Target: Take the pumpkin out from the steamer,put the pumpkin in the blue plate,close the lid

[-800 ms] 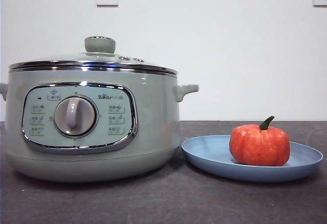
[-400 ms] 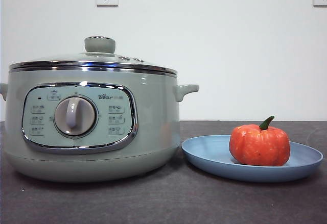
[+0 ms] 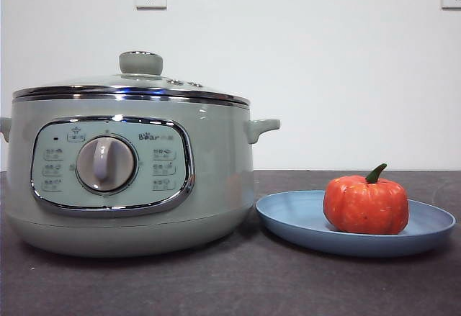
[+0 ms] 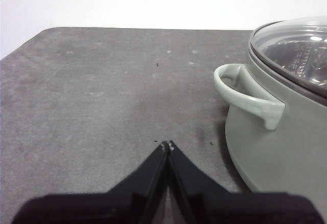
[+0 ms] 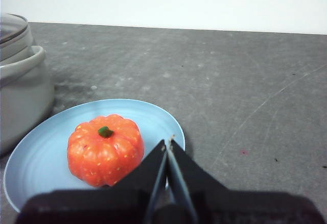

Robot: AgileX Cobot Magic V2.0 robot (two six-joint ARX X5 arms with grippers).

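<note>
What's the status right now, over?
Both pincers shut and empty: left beside the steamer, right near the plate. Pumpkin sits on the plate. Lid on the steamer. Nothing in the way.

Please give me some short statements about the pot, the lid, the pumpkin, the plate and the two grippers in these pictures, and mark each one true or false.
1. The pumpkin lies on the blue plate. True.
2. The lid is off the steamer. False: the lid sits on the steamer, closed.
3. The right gripper holds the pumpkin. False: its jaws are shut on nothing, beside the pumpkin.
4. The left gripper is over the bare table, near the steamer's side handle. True.
5. The blue plate is stacked on top of the lid. False: it rests on the table beside the steamer.
</note>
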